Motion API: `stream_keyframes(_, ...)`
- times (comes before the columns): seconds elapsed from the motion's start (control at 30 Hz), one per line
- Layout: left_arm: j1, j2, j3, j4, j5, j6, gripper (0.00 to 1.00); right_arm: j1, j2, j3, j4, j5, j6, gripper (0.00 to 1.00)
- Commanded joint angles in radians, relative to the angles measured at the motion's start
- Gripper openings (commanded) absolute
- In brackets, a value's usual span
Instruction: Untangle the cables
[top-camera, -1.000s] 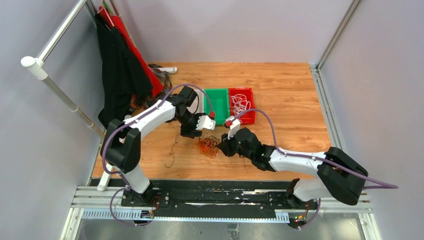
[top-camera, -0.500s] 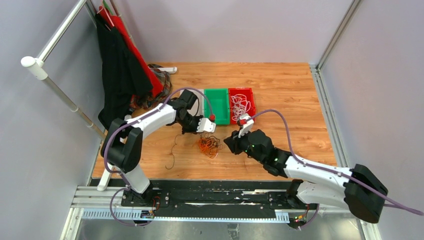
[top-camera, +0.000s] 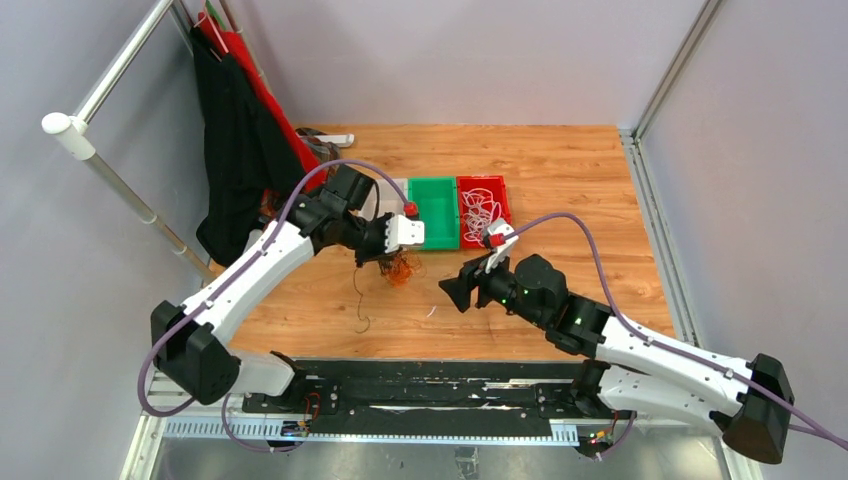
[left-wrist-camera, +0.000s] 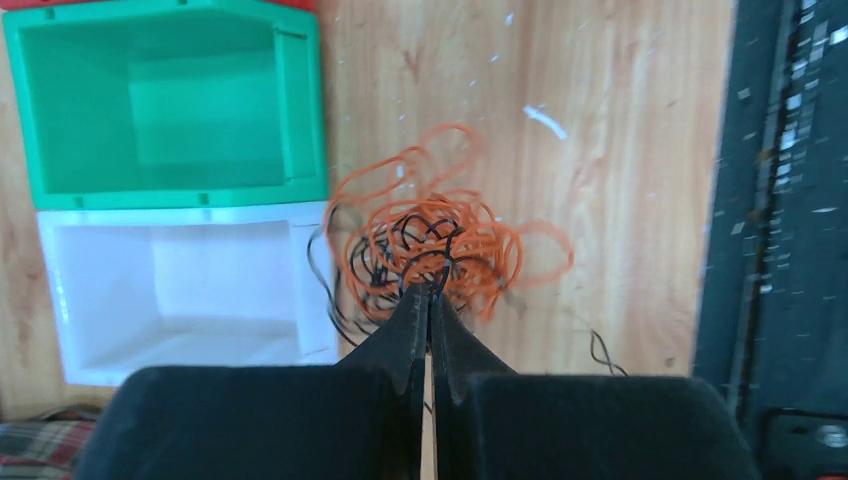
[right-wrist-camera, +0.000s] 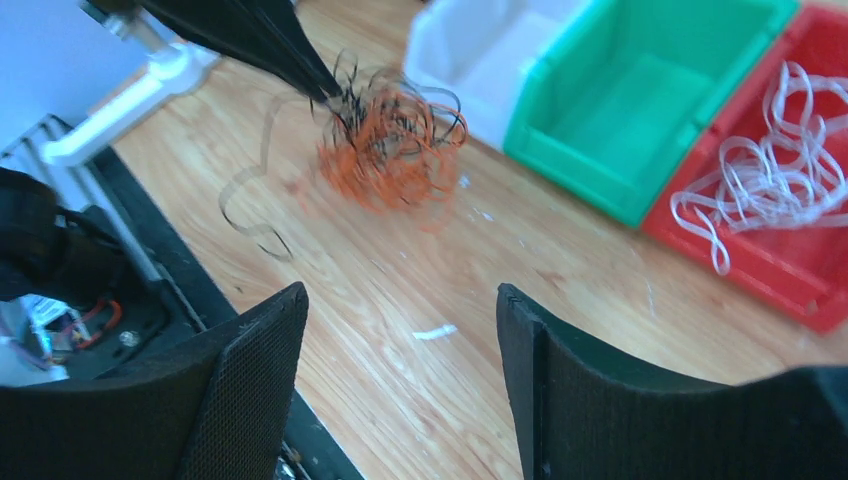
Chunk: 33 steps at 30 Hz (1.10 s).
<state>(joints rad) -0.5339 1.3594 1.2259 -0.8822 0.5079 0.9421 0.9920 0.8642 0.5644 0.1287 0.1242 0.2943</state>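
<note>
A tangle of orange and black cables (top-camera: 401, 268) hangs from my left gripper (top-camera: 391, 257), which is shut on its black loops. The left wrist view shows the fingertips (left-wrist-camera: 432, 292) pressed together at the tangle's (left-wrist-camera: 440, 240) near edge. A thin black cable tail (top-camera: 358, 305) trails down to the table. My right gripper (top-camera: 452, 292) stands open and empty to the right of the tangle, apart from it. The right wrist view has the tangle (right-wrist-camera: 390, 145) ahead of the wide-spread jaws (right-wrist-camera: 400, 295). White cables (top-camera: 483, 208) lie in the red bin (top-camera: 499, 236).
A green bin (top-camera: 433, 212) stands empty beside the red one, and a white bin (left-wrist-camera: 170, 285) sits on its other side. A small white scrap (top-camera: 432, 311) lies on the wood. Dark clothes (top-camera: 240, 140) hang on the left rack. The black rail (top-camera: 420, 385) runs along the near edge.
The left gripper shut on the tangle and lifted it up. The right gripper let go, opened wide and rose.
</note>
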Motion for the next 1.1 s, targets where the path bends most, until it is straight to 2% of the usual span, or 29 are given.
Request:
stream_keyframes(0.0, -0.027, -0.051, 0.035, -0.089, 0.082, -0.208, 0.01, 0.055, 0.056, 0.112, 0.013, -0.008, -0.073, 0.70)
stream_keyframes(0.13, -0.033, -0.077, 0.070, -0.104, 0.099, -0.293, 0.01, 0.086, 0.170, 0.128, 0.185, -0.024, -0.087, 0.71)
stream_keyframes(0.33, -0.036, -0.095, 0.130, -0.141, 0.124, -0.384, 0.01, 0.146, 0.310, 0.143, 0.345, 0.062, -0.133, 0.70)
stream_keyframes(0.57, -0.042, -0.120, 0.131, -0.178, 0.165, -0.416, 0.01, 0.151, 0.369, 0.139, 0.481, 0.133, -0.129, 0.64)
stream_keyframes(0.83, -0.050, -0.122, 0.131, -0.181, 0.174, -0.436, 0.01, 0.152, 0.345, 0.116, 0.522, 0.191, -0.138, 0.62)
stream_keyframes(1.07, -0.062, -0.114, 0.148, -0.202, 0.219, -0.441, 0.01, 0.152, 0.356, 0.108, 0.538, 0.222, -0.139, 0.57)
